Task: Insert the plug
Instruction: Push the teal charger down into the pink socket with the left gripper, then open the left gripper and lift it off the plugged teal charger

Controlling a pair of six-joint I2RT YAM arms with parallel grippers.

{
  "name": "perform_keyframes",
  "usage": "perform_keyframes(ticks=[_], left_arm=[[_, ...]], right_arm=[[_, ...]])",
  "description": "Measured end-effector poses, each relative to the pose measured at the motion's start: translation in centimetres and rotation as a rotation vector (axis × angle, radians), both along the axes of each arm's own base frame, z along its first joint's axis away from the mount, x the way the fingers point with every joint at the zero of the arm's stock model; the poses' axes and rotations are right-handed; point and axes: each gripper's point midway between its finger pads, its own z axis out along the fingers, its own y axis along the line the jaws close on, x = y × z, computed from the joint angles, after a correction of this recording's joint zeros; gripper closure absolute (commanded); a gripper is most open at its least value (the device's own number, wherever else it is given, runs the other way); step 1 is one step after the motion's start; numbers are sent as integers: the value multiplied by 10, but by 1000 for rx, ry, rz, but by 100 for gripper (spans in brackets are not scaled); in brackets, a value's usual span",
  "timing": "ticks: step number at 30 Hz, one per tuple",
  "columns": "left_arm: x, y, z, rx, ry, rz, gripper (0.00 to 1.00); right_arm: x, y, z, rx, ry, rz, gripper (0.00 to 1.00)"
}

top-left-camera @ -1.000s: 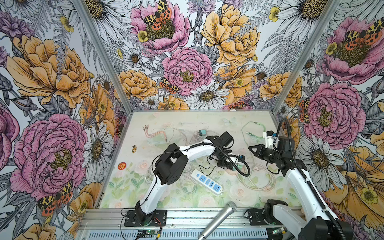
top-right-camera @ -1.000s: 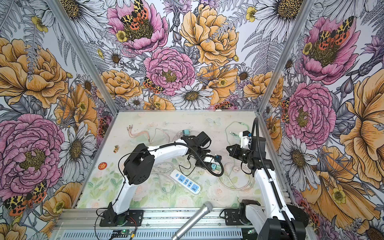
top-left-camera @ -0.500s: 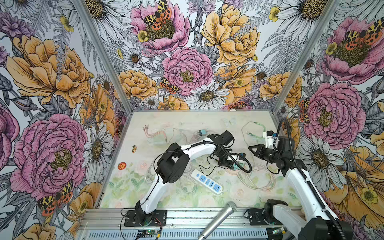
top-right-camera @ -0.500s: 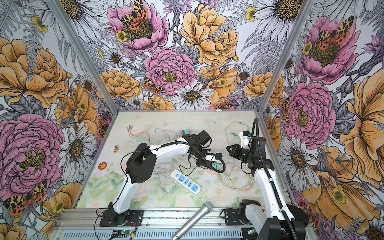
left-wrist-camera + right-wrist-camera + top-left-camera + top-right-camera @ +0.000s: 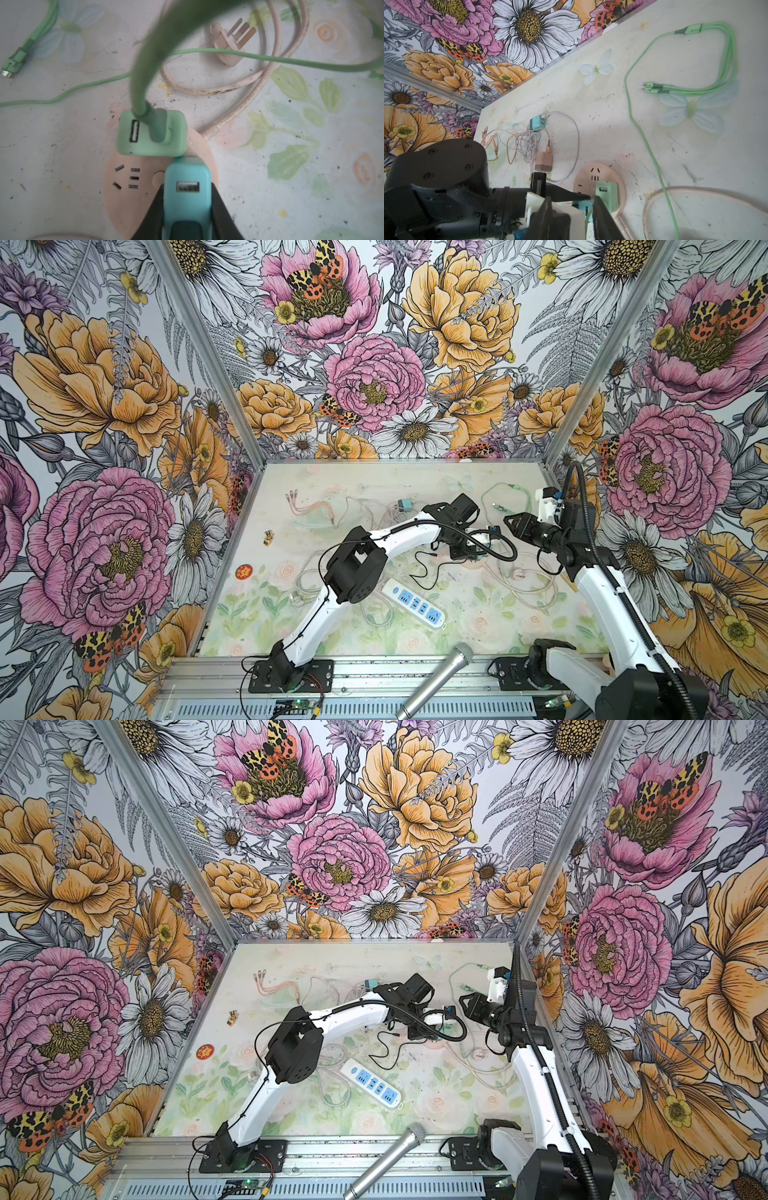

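My left gripper [image 5: 188, 187] is shut on a teal USB plug [image 5: 187, 199], one black finger [image 5: 156, 201] on each side. The plug stands over a round pink socket [image 5: 128, 199], right against a green charger [image 5: 151, 133] that sits in the socket with a green cable [image 5: 145, 62] rising from it. The teal plug's prongs are hidden. In both top views the left gripper [image 5: 469, 547] reaches right of the middle. Just to its right, my right gripper [image 5: 572, 207] [image 5: 509, 522] stands open, and a thin green cable [image 5: 588, 216] runs outside its fingers.
A white power strip [image 5: 415, 603] with blue sockets lies near the front, and a microphone [image 5: 436, 680] juts in over the front rail. At the back lie another teal charger [image 5: 537, 122], a pink charger [image 5: 543, 161] and a green multi-head cable [image 5: 695, 89]. The socket's pink cord and plug [image 5: 230, 43] coil beside it.
The right gripper's jaws have opened. The left arm has stretched a little further right with the teal plug.
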Motion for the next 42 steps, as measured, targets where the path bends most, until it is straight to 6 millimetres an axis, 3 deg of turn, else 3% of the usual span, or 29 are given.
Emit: perform_keyframes(ticks=[6,13,23,25,35,38,42], left_arm=[[25,-10,1,-17,-14,108,91],[46,-13,1,-30,-40,186,86],[51,-10,1,-36,-52,195,65],[50,0,-13,11,-47,211,63],[57,10,-11,16,-55,234,57],[56,13,-11,23,-54,237,50],[48,24,-14,51,-42,240,49]], right_arm=[[14,-26,19,-53,-38,-97,63],[18,-30,14,-58,-19,-111,63],[19,-30,12,-56,-12,-109,63],[19,-30,12,-56,-12,-110,63],[18,-28,12,-53,-14,-103,62],[18,-28,13,-53,-17,-102,63],[18,-27,14,-51,-20,-99,63]])
